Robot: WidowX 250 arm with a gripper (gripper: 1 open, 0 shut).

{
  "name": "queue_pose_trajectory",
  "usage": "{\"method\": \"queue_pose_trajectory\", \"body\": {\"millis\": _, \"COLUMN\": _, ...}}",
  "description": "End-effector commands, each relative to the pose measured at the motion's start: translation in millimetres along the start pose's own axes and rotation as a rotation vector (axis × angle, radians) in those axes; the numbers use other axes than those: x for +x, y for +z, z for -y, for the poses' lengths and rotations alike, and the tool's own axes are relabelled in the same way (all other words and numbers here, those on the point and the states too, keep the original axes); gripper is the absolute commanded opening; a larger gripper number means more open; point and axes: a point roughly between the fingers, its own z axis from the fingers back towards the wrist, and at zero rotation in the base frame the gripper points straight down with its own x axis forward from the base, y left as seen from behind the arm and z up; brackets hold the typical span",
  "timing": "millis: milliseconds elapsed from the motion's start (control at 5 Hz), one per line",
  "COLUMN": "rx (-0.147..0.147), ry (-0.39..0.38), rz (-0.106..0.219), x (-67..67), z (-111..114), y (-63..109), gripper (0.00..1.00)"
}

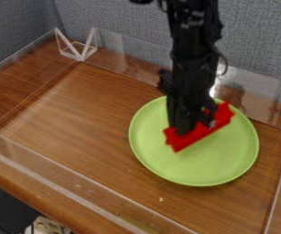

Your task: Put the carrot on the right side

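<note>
Gripper [191, 126] points straight down, jaws clamped on the carrot [201, 129] — the red blocky bar sticks out both sides of the fingers, gripped roughly mid-length so it hangs level-ish, right end tilted a bit higher. The carrot sits over the lime-green plate [167, 155], above its upper-right part; can't tell if its lower left end touches the plate surface or just hovers. The plate otherwise holds nothing — bare green all round. It lies on the right half of the wooden table [70, 101], inside the clear-walled enclosure. A small white wire stand [74, 43] sits at the back left, well apart. I'd say the carrot is already on the right side, release pending.
</note>
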Motion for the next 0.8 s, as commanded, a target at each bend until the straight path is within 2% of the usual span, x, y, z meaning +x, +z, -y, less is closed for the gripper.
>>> {"method": "queue_pose_trajectory", "body": {"millis": 0, "rx": 0.007, "ry": -0.01, "rz": 0.048, "x": -8.3, "z": -5.1, "y": 6.6, "gripper": 0.0}}
{"method": "queue_pose_trajectory", "body": {"millis": 200, "rx": 0.016, "ry": -0.025, "rz": 0.049, "x": -26.9, "z": -7.8, "y": 10.3, "gripper": 0.0}}
{"method": "queue_pose_trajectory", "body": {"millis": 400, "rx": 0.027, "ry": -0.049, "rz": 0.053, "x": -37.4, "z": -8.7, "y": 14.6, "gripper": 0.0}}
{"method": "queue_pose_trajectory", "body": {"millis": 600, "rx": 0.035, "ry": -0.083, "rz": 0.061, "x": -39.3, "z": -4.3, "y": 19.9, "gripper": 0.0}}
